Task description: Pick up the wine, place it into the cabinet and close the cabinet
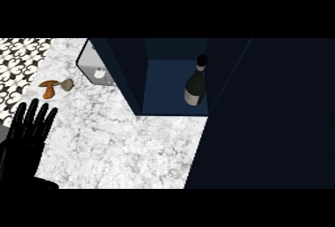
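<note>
Dark blue was the cabinet (171, 95) that stood on the white marble counter (118, 142), and the wine (195, 84) was already inside it, upright near the right wall of the open compartment. The left hand (27, 128) rested at the left edge of the view with straight fingers pointing up, holding nothing. The right hand did not show. A large dark panel (268, 115) filled the right side; I judged it to be the open door, though this was not certain. What remained, as it seemed, was to close the cabinet. A risk was that the door would hit the bottle if it stood too near the front. A small mushroom (53, 86) lay on the counter, well apart from the cabinet.
</note>
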Controlling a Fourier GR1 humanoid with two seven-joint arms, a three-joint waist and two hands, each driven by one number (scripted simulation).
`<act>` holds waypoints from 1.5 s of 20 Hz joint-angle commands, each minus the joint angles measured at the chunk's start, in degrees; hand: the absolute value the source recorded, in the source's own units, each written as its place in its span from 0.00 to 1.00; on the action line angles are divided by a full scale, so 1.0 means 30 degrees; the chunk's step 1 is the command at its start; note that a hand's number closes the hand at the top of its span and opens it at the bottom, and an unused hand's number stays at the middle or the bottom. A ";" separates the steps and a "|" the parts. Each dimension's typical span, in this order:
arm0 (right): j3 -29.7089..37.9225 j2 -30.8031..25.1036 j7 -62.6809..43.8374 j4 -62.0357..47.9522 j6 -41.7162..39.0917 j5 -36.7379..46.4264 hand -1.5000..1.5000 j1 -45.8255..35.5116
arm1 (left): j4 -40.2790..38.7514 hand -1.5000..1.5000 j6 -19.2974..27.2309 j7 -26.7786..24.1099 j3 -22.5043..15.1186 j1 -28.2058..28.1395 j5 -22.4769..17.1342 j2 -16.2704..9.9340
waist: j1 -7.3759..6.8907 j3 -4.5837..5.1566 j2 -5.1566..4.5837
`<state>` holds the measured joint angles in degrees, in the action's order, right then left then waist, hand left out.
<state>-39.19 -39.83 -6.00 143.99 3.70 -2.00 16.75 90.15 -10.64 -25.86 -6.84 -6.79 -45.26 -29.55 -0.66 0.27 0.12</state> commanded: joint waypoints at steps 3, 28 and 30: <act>-0.2449 0.2408 -0.3008 0.3371 0.0738 -0.0504 1.00 -0.1768 | -0.0186 0.00 -0.1207 0.0334 0.0754 0.0014 -0.0545 -0.0858 | -0.0234 0.0036 -0.0026; 0.0251 1.3208 -0.9718 -1.2148 0.5920 -0.2020 1.00 -2.2020 | -0.1895 0.00 -0.2732 0.1034 0.2167 0.0661 -0.1227 -0.1226 | -0.0631 -0.0034 -0.0074; 0.0877 1.3234 -0.9707 -1.3030 0.6319 -0.2890 1.00 -2.3293 | -0.2073 0.00 -0.3802 0.0921 0.3490 -0.0197 -0.1954 -0.2028 | -0.0449 -0.0059 -0.0035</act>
<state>-38.37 -2.04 -35.34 113.15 18.70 -7.67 -43.42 83.95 -20.36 -23.34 0.80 -5.65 -49.62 -34.43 -2.48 0.20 -0.05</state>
